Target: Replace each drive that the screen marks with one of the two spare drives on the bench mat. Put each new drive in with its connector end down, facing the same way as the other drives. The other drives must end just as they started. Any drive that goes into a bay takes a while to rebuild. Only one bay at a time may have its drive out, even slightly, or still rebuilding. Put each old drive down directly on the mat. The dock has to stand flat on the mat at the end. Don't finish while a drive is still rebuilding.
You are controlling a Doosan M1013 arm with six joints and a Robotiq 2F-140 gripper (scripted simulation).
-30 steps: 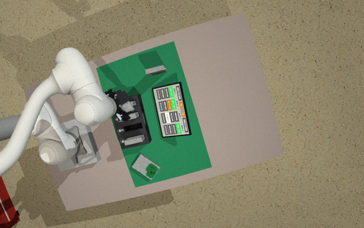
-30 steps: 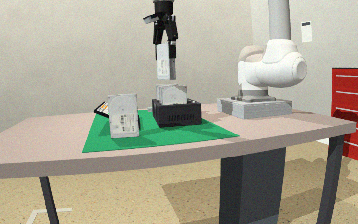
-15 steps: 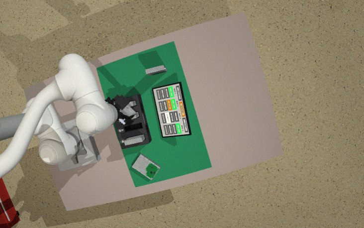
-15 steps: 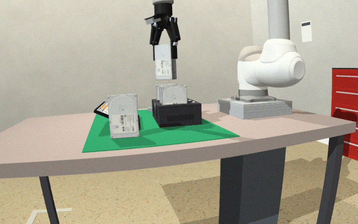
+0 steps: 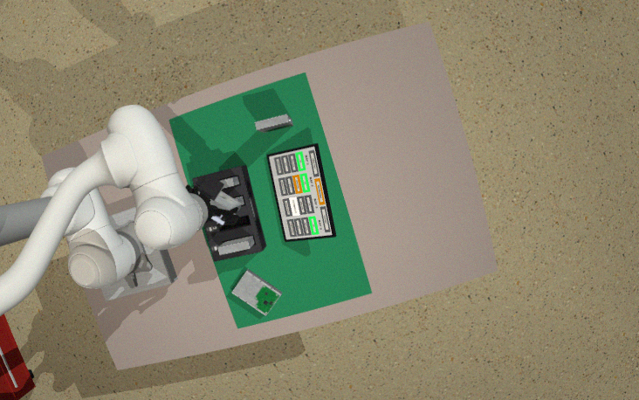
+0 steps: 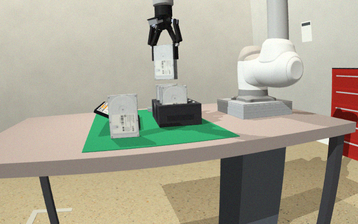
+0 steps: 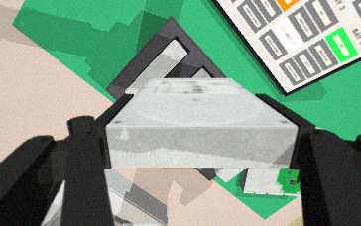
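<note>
My gripper (image 5: 225, 203) (image 6: 165, 52) (image 7: 193, 108) is shut on a drive (image 6: 163, 63) (image 7: 198, 144), upright and clear above the black dock (image 5: 258, 237) (image 6: 182, 114) (image 7: 150, 53). The held drive's connectors cannot be made out. The dock is flat on the mat; its third bay from the top of the top view is empty, and the other three hold drives. One drive (image 5: 274, 122) (image 6: 123, 105) stands upright on the mat. Another drive (image 5: 247, 287) (image 7: 258, 179) lies flat, circuit board up. The screen (image 5: 308, 214) (image 7: 307, 60) shows orange cells in its second row and a white cell in its third.
The green mat (image 5: 325, 278) (image 6: 190, 133) lies on the table (image 5: 405, 141) (image 6: 52, 132). The screen stands tilted beside the dock, between the standing and lying drives. The arm's base (image 6: 253, 108) is on the dock's other side. A red cabinet (image 6: 346, 85) stands beyond the table.
</note>
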